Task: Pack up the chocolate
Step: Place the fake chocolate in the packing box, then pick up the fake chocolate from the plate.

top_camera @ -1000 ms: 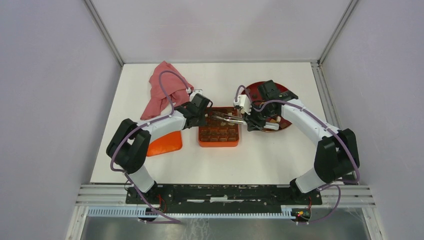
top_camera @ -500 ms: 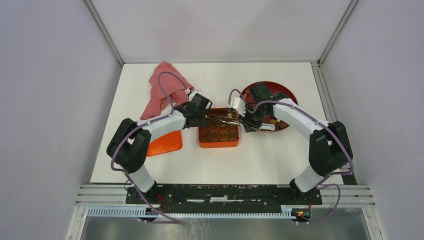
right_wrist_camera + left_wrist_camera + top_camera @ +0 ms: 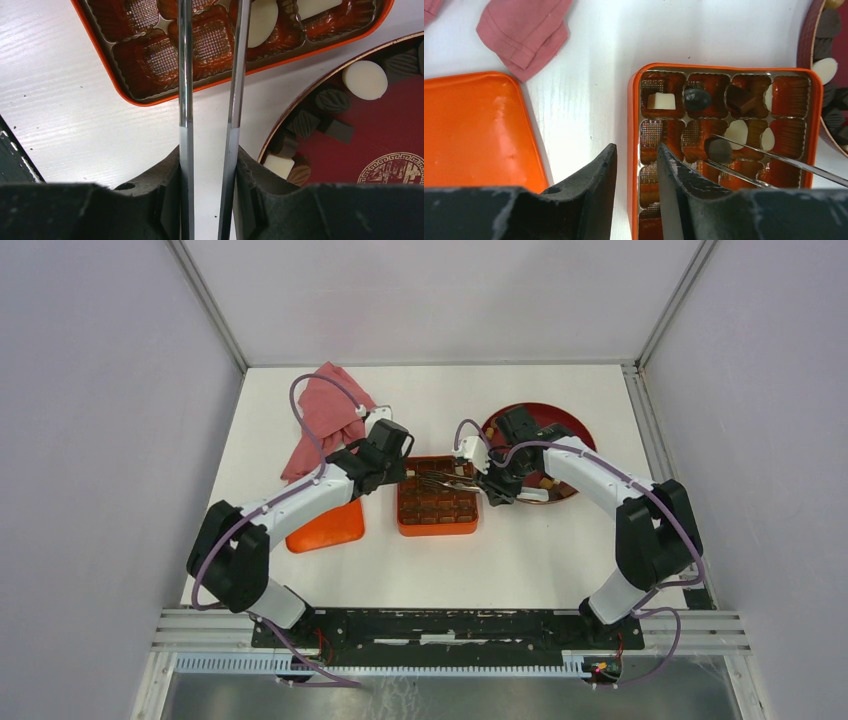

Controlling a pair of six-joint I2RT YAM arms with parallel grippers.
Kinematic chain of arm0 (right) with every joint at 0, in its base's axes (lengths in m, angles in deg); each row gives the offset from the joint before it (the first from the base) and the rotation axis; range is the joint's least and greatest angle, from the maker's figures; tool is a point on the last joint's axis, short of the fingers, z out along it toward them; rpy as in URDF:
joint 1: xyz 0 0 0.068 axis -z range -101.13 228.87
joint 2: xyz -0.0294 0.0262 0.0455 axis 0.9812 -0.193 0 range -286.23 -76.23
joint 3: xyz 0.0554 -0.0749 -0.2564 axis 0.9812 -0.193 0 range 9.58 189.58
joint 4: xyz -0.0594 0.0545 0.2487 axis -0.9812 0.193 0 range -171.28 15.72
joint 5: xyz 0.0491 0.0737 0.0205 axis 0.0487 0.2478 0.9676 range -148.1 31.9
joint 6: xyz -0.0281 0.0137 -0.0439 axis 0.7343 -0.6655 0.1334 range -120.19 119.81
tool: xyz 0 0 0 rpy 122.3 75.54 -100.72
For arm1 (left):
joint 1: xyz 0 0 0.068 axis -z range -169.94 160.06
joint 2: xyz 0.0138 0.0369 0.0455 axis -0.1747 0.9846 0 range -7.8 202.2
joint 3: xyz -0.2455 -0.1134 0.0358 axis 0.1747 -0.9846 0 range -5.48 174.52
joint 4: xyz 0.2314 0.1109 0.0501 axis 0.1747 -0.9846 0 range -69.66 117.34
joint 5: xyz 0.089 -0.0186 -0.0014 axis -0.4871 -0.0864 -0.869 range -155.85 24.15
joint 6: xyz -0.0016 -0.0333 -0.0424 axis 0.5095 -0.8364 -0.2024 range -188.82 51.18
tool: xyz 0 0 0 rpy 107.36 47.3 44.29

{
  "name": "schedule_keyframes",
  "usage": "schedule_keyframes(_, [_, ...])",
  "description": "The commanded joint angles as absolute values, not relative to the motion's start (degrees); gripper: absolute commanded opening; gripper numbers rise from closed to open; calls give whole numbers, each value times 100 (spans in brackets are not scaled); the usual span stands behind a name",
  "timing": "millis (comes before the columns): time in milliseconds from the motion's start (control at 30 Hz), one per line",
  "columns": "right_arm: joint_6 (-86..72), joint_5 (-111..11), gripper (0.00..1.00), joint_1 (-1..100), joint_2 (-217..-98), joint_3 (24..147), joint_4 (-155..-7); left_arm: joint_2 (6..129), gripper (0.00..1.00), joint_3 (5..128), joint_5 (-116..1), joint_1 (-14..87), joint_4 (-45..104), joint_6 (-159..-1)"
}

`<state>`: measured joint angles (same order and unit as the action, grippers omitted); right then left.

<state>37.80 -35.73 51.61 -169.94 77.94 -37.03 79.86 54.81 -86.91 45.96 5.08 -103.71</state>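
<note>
Clamps the right gripper on the tweezers, pinching one dark chocolate at their tips above a second-row cell of the box, probably because fine tips suit such small cells; reaches leftward from over the plate, elbow bent; lifts the left gripper, empty and part open, away above the box's left wall; leaves more pieces in cells and on the plate.
</note>
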Motion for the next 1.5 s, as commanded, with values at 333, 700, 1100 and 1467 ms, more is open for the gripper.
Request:
schedule_keyframes(333, [3621, -3238, 39, 5182, -16843, 8244, -3698, 7299, 41, 5807, -8870, 4592, 429, -10571])
schedule_keyframes(700, [3501, -2512, 38, 6669, -16150, 8089, -3585, 6584, 74, 5740, -8144, 4585, 1571, -10278])
schedule_keyframes(1100, [3469, -3213, 38, 8571, -15437, 7440, -3577, 6454, 100, 5928, -6911, 4542, 2256, -10376])
schedule_keyframes(1467, [4181, -3127, 38, 8573, -14779, 6495, -3193, 5817, 98, 5108, -6363, 4540, 2483, -10563])
